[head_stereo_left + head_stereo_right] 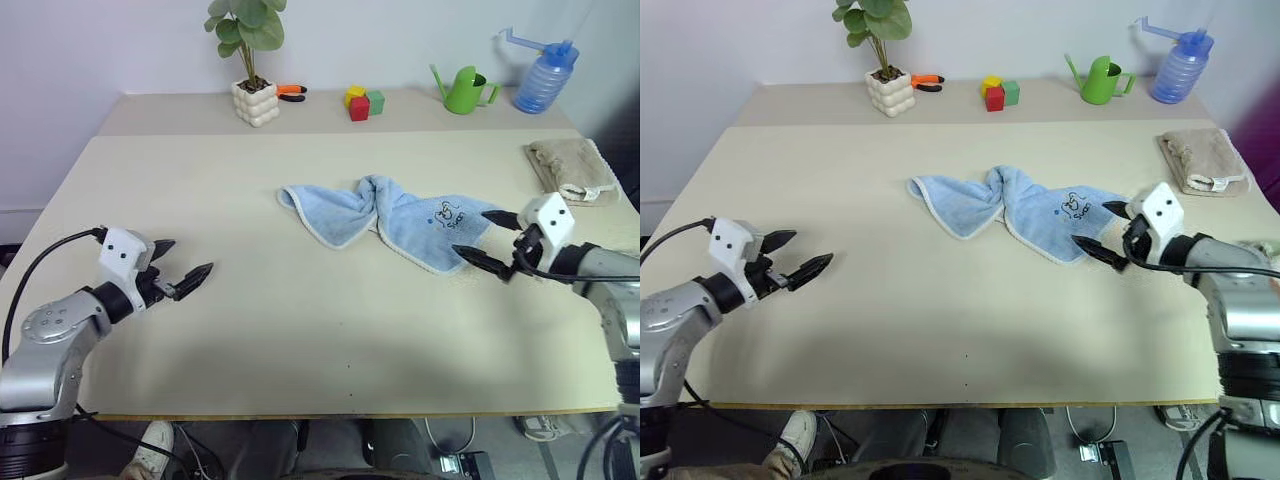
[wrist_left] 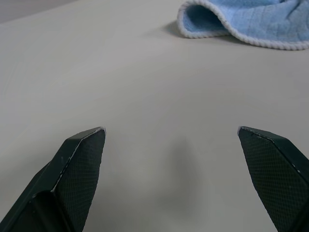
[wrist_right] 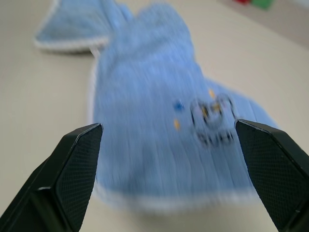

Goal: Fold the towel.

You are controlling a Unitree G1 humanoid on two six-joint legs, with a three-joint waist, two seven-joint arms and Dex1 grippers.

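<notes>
Light blue towel [image 1: 395, 222] lies crumpled mid-table [image 1: 300, 340], twisted at its waist into two lobes: one lobe toward the potted plant [image 1: 250, 60] side, the other, bearing the dark cartoon print [image 1: 447, 212], toward the beige towel [image 1: 572, 170]. Whitish corded trim [image 2: 193, 29] shows along the near edges. Not flat, not folded.

Right gripper [image 1: 487, 238] sits just beside the print lobe's end, jaws spread wide, empty; in its wrist view the fingertips [image 3: 79, 159] bracket the cloth without touching. Left gripper [image 1: 183, 268] hovers over bare table well apart from the towel's other lobe, jaws likewise wide, nothing in them.

Handling, as judged: terry cloth, light, limp, will drape and drag rather than hold shape; grippy enough, no fragility. The twist needs undoing before any fold. Best purchase looks like the corded trim at the corners, one per gripper, pinching trim and cloth together, then pulling apart to spread it.
</notes>
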